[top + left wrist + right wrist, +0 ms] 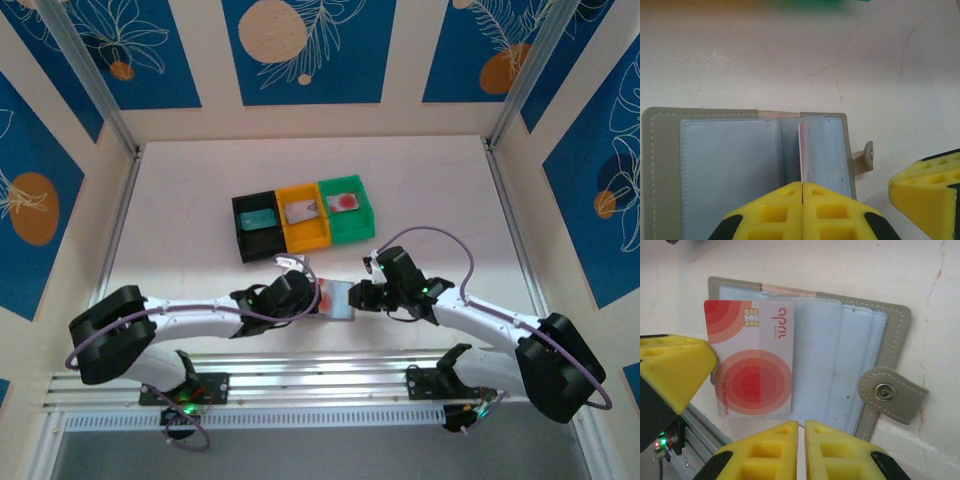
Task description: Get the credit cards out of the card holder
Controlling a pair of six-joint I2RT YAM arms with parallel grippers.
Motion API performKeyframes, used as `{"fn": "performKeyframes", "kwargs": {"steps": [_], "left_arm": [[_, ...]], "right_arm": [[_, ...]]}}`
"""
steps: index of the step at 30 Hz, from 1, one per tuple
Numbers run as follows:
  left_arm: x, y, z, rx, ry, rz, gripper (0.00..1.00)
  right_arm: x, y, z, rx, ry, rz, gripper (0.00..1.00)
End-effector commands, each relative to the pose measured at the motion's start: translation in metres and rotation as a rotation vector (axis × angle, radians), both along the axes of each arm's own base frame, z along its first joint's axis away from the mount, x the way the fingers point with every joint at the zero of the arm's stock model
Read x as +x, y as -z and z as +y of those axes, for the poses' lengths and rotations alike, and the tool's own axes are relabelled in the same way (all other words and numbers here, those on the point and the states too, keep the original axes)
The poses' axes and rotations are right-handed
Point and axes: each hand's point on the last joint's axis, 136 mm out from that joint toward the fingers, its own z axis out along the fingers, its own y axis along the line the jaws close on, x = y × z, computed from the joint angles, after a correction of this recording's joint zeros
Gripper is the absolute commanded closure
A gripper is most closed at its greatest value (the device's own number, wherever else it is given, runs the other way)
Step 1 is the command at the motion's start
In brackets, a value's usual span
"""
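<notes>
White arms [200,318] carry black joints [555,365], purple cables [430,232], yellow fingers [770,212]

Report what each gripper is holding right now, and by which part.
Left gripper pinches the red-dot credit card by its outer edge. The right gripper does not yet grip the card holder.
</notes>
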Motion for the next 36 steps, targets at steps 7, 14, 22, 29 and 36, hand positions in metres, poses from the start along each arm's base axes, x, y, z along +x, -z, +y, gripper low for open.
{"fn": "performKeyframes", "kwargs": {"steps": [7, 14, 22, 29, 36], "left_arm": [[0.001, -0.005, 0.012, 0.032, -0.007, -0.030, 1.00], [0.000, -0.018, 0.016, 0.001, -0.016, -0.045, 1.00], [-0.003, -0.031, 0.018, -0.063, -0.024, -0.048, 1.00], [-0.008, -0.038, 0.014, -0.152, -0.022, -0.025, 1.00], [-0.015, -0.043, 0.004, -0.268, -0.005, 0.020, 1.00]], "right_arm": [[-0.007, -0.004, 0.004, 0.035, -0.047, -0.001, 0.87], [-0.009, -0.016, 0.008, 0.083, -0.079, -0.049, 0.84], [-0.014, -0.030, 0.014, 0.163, -0.124, -0.101, 0.64], [-0.019, -0.035, 0.017, 0.214, -0.154, -0.142, 0.48], [-0.024, -0.035, 0.022, 0.256, -0.193, -0.175, 0.42]]}}
